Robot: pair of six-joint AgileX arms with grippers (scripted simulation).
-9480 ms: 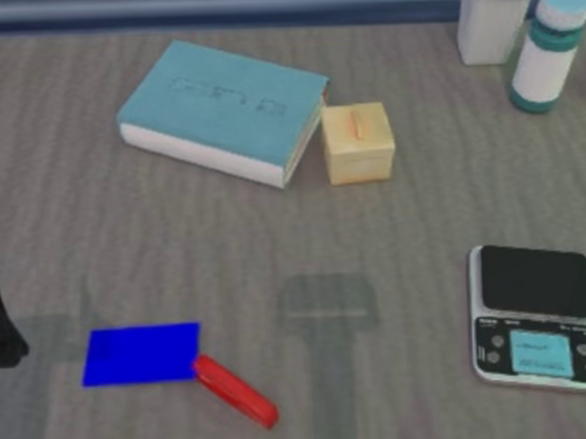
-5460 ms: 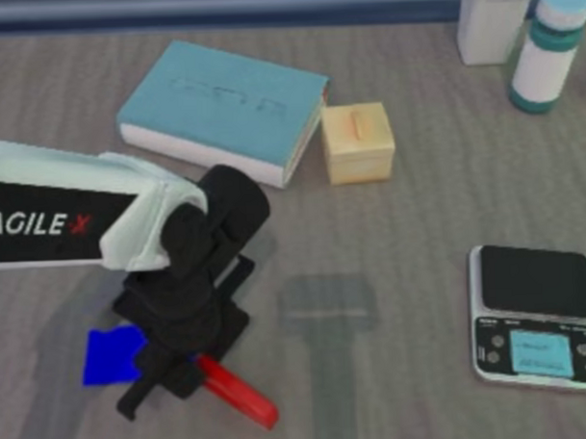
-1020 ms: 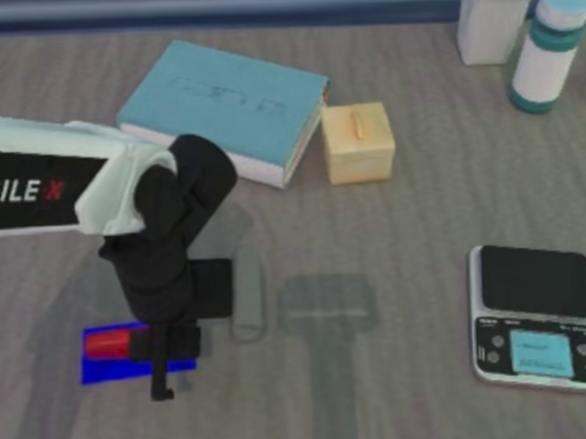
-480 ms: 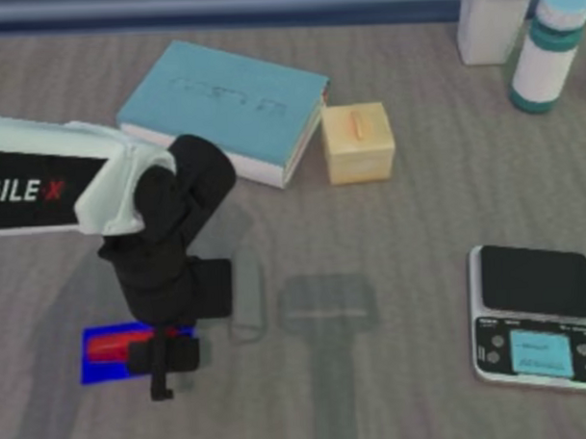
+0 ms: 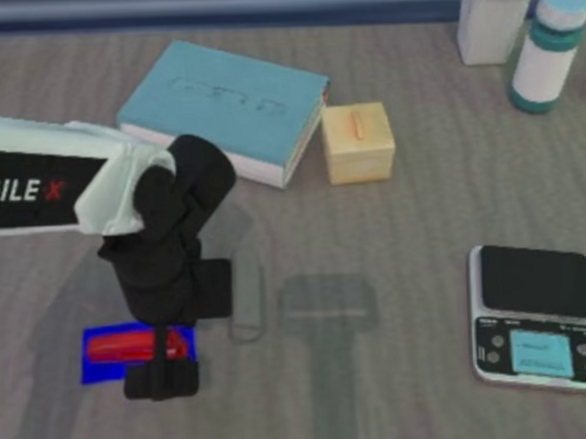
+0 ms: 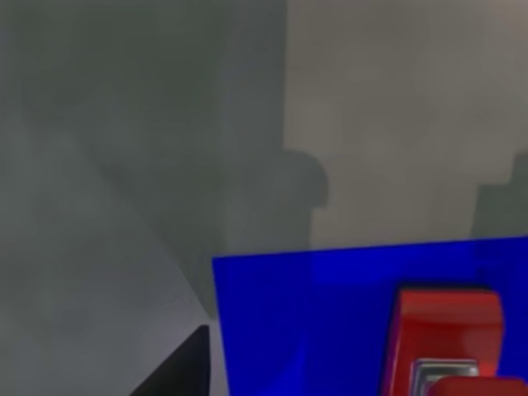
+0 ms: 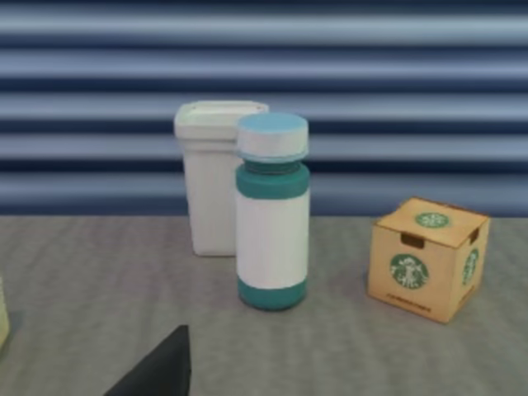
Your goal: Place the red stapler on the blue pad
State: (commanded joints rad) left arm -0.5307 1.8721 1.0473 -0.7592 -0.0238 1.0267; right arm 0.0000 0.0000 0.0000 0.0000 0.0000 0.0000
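The red stapler (image 5: pixel 124 346) lies flat on the blue pad (image 5: pixel 94 369) near the table's front left. My left gripper (image 5: pixel 162 374) hovers over the stapler's right end, open, with nothing held. In the left wrist view the stapler (image 6: pixel 445 330) rests on the pad (image 6: pixel 313 313), and one dark fingertip (image 6: pixel 186 371) stands well clear of it beside the pad's edge. My right arm is out of the top view. Its wrist view shows one dark fingertip (image 7: pixel 161 371) set off to the side above bare table.
A thick light-blue book (image 5: pixel 226 106) and a yellow box (image 5: pixel 358 142) lie at the back. A kitchen scale (image 5: pixel 537 312) sits at the right. A white container (image 5: pixel 493 15) and a teal-and-white bottle (image 5: pixel 549 47) stand at the back right, beside a logo box (image 7: pixel 429 257).
The left gripper's fingers have spread apart and let go of the stapler, which now lies on the pad with more of its length showing. The arm has barely moved.
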